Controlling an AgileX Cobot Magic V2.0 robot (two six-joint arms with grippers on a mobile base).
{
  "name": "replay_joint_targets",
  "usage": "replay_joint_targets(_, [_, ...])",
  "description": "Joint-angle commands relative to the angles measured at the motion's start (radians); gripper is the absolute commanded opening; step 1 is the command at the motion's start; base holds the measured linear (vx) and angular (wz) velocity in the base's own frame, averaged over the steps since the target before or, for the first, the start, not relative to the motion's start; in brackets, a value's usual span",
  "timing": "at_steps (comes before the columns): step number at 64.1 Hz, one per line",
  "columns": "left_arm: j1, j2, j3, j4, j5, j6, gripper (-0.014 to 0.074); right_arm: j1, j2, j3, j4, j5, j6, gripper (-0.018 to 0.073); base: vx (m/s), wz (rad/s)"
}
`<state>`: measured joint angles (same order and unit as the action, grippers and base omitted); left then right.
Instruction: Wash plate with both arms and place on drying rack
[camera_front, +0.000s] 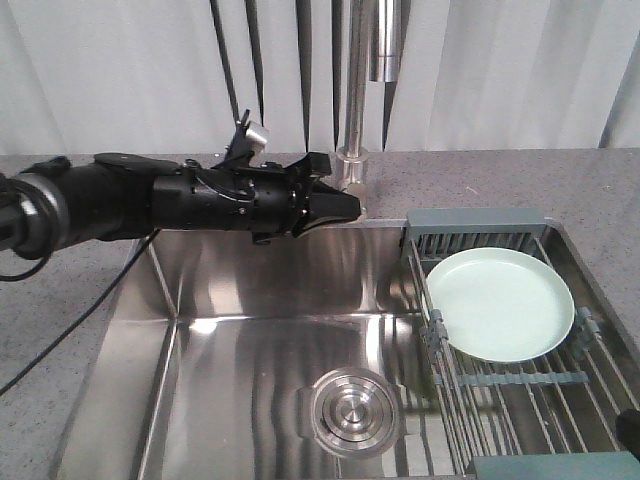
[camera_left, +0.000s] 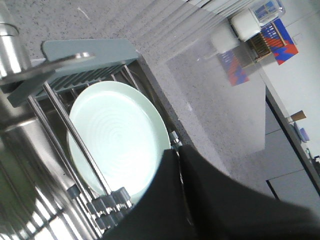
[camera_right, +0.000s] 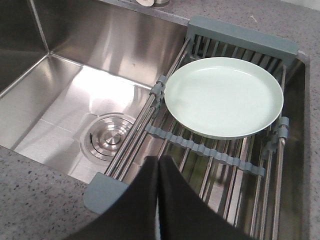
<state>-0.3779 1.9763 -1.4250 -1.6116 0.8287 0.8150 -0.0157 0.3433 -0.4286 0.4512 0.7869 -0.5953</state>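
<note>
Plate (camera_front: 500, 304) lies flat on rack (camera_front: 520, 385) to drain; both claws, left (camera_front: 335, 205) and right (camera_right: 158, 170), closed, empty

Plate (camera_right: 224, 97) pale mint-green, faint concentric rings — drying rack (camera_right: 240, 36) grey-blue.

A speckled grey counter (camera_front: 520, 175) fills the upper part of the front view and frames a steel sink (camera_front: 260, 290) set into it. Across the sink's right side, in the lower right, lies the drying rack (camera_front: 520, 385), and 1 plate (camera_front: 500, 303) rests on its wires.
</note>
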Motion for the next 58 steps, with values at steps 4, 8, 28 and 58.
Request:
replay_joint_targets(4, [-0.010, 0.050, -0.128, -0.084, 0.036, -0.003, -0.0006, 0.003, 0.008, -0.026, 0.007, -0.059, -0.008, -0.0004, 0.00, 0.00])
replay_joint_targets(8, [-0.010, 0.095, -0.166, -0.088, 0.037, -0.006, -0.0006, 0.003, 0.008, -0.026, 0.007, -0.059, -0.008, -0.0004, 0.00, 0.00])
replay_joint_targets(28, [-0.010, 0.224, -0.303, -0.151, 0.040, -0.012, -0.0006, 0.003, 0.008, -0.026, 0.007, -0.059, -0.008, -0.0004, 0.00, 0.00])
replay_joint_targets(58, [-0.003, 0.261, -0.445, -0.158, -0.084, -0.012, -0.0006, 0.003, 0.008, -0.026, 0.007, -0.058, -0.008, -0.0004, 0.00, 0.00])
